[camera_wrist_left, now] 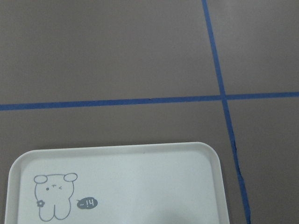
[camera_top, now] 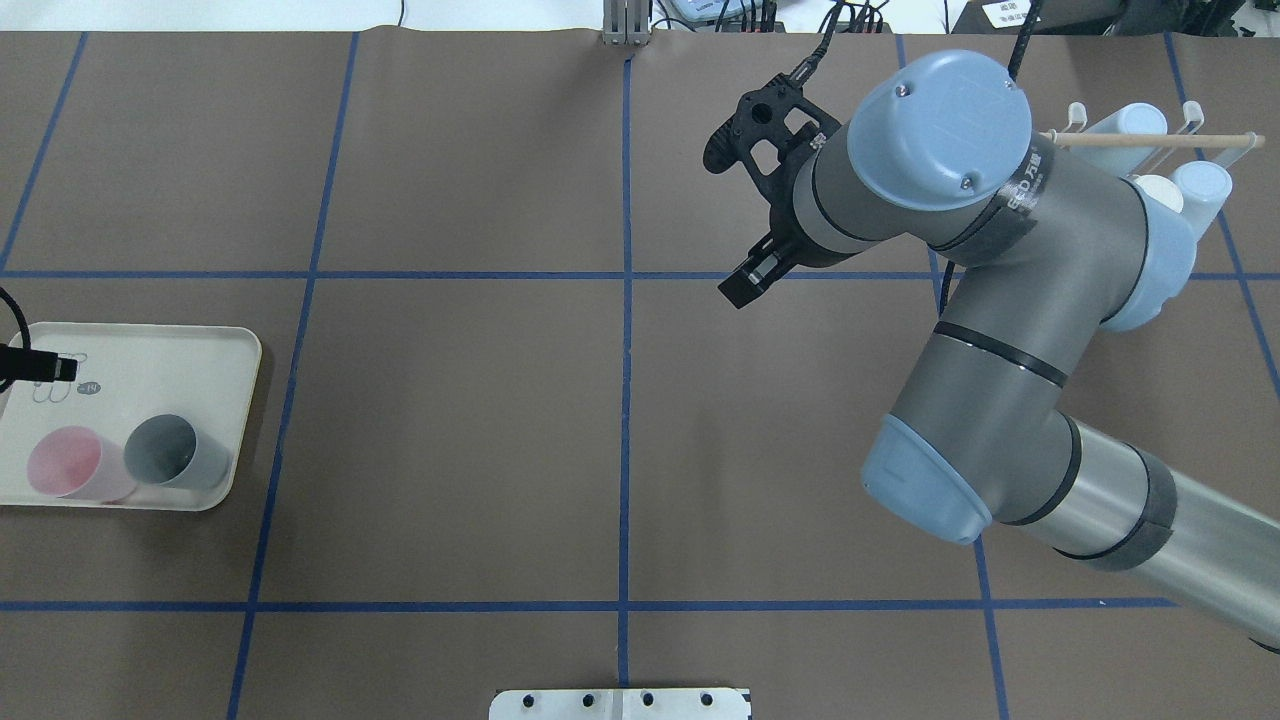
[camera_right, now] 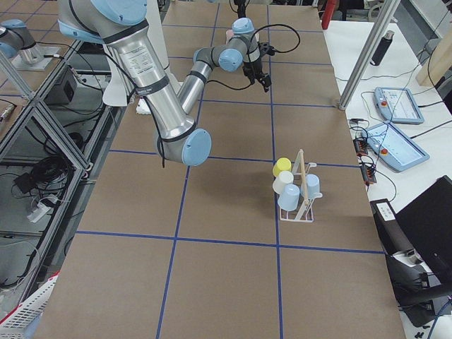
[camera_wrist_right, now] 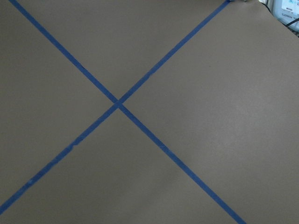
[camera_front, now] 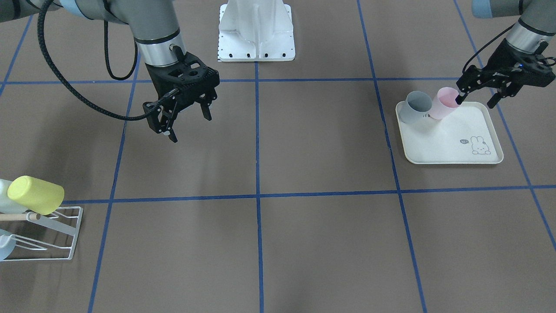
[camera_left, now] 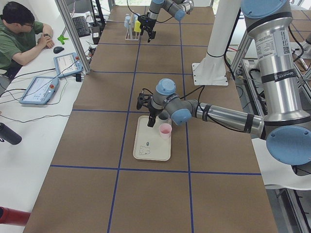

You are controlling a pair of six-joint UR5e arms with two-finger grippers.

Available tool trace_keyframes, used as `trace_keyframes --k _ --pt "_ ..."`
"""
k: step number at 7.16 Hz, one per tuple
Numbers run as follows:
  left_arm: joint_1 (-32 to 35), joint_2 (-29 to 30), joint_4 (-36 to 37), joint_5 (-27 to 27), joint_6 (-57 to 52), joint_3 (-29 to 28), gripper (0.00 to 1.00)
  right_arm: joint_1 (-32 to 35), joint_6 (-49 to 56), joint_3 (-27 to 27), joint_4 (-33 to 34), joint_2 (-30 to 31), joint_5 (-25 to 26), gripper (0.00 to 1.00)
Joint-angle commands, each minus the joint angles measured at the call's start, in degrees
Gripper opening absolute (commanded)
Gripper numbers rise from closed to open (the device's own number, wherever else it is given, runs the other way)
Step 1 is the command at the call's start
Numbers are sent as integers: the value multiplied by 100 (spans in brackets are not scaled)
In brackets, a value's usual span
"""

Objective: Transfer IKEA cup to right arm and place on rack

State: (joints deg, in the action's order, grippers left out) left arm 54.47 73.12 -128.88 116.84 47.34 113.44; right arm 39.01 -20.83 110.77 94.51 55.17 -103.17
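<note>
While the left gripper hung spread open and empty over the tray, both fingers were well clear of the pink cup. We took that cup as the one to move. It stood mouth up at the tray's robot-side edge, just beside a grey cup.

We judged it a light, stiff, thin-walled plastic tumbler, smooth and rather slippery but not fragile. Pinching the wall at the rim, one finger inside and one outside, on the side away from the grey cup, seemed soundest to us. That would leave the lower body free for the other arm. The grey neighbour could be knocked, and the light tray might slide.

The right gripper hovered open and empty above the table, well apart from the tray. The rack carried a yellow cup, a white cup and two pale blue cups, so free prongs looked few.
</note>
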Motion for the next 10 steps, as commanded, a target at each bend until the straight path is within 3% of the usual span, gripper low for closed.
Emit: trace_keyframes --k 1,3,4,6,8,10 --pt "-419 -376 -75 -214 12 -6 100 176 -34 6 -3 -163 -413 99" --pt "-534 -448 -84 -205 3 -76 100 264 -175 24 -47 -252 -502 99" --pt "-569 -457 -84 -205 -6 -120 94 265 -210 33 -73 -261 -485 100" --pt "-762 -457 -84 -205 -15 -138 74 265 -210 24 -82 -261 -459 100" --pt "-868 -457 -84 -205 -6 -173 67 265 -210 24 -73 -261 -458 100" --pt "-877 -457 -93 -197 -32 -208 41 256 -202 24 -82 -261 -458 100"
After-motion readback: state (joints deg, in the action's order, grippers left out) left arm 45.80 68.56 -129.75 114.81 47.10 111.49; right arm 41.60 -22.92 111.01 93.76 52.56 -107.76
